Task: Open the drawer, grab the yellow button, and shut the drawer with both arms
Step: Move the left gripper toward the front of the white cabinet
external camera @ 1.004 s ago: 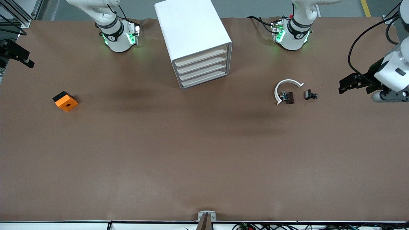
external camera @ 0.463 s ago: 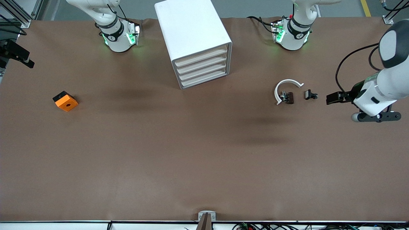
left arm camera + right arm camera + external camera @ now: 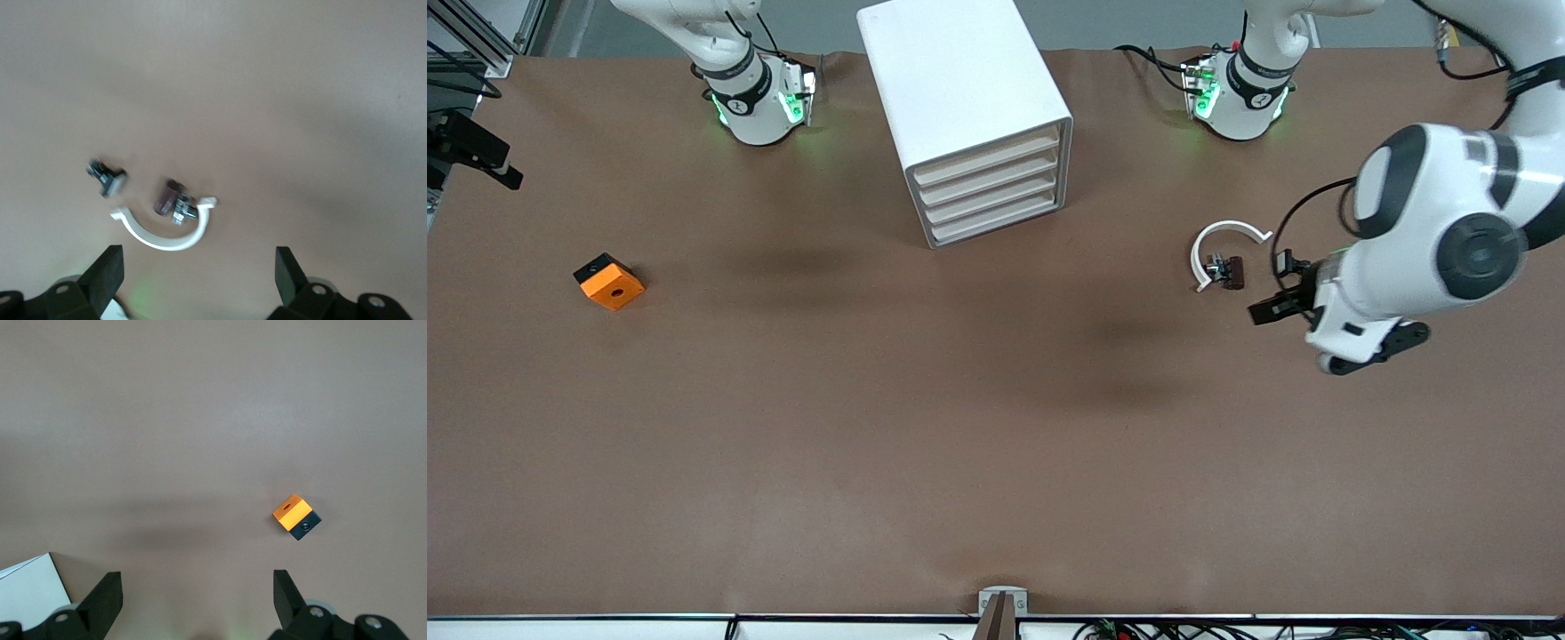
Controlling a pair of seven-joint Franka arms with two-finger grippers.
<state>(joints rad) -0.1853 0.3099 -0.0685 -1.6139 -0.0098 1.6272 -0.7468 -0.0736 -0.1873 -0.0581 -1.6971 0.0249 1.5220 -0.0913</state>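
Hovering over the brown table is the left gripper, fingers spread wide and pinching nothing. Just under and ahead of it lie three loose bits: a white curved clip, a small dark part touching the clip, and a small black part just beside them. The right gripper hangs high over the table, also spread wide and empty, with the orange block well ahead of its fingertips and a corner of the white cabinet close by one finger. The drawer, the top one of four, sits shut and flush, well apart from both claws. The button is nowhere to be seen, so presumably it is inside. Nothing of the task looks done yet. As for trouble, the left claw is close to that clutter, and a low sweep toward the cabinet could scatter the parts. The drawer fronts are shallow and tightly stacked, so a fingertip a touch low would likely catch the second drawer instead. The cabinet looks light, and pulling without the other arm bracing it may drag the whole box. That orange block is a tempting decoy for the right claw, too.
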